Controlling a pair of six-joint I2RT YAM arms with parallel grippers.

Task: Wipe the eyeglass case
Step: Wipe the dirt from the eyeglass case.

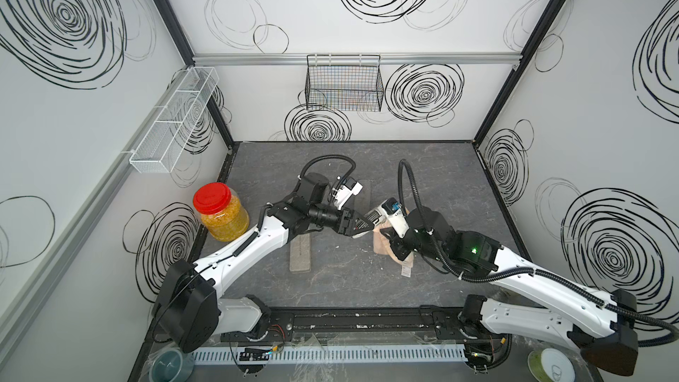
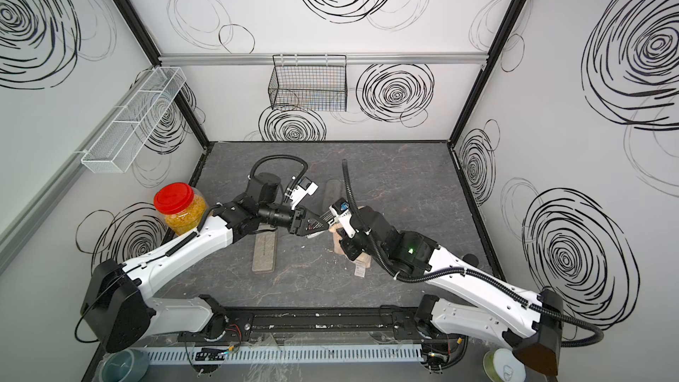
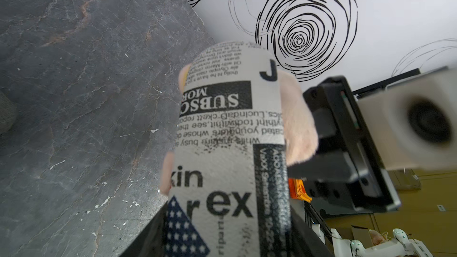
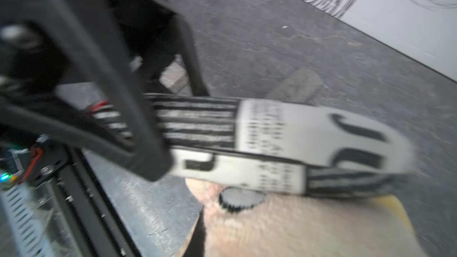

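Observation:
The eyeglass case (image 3: 222, 132) is white with black newspaper print, and my left gripper (image 3: 222, 243) is shut on one end of it, holding it above the table. In both top views the case (image 1: 375, 215) (image 2: 328, 219) juts out from the left gripper (image 1: 363, 228) toward the right arm. A pale pink cloth (image 4: 296, 228) is pinched in my shut right gripper (image 4: 247, 245) and presses against the case's (image 4: 309, 139) side. The cloth (image 1: 384, 246) hangs below the right gripper, hiding its fingertips in the top views. The right wrist view is blurred.
Two grey oblong pads lie on the dark table, one under the left arm (image 1: 301, 253) and one behind the grippers (image 1: 367, 196). A red-lidded jar (image 1: 220, 211) stands at the left wall. Wire baskets (image 1: 343, 84) (image 1: 172, 123) hang on the walls.

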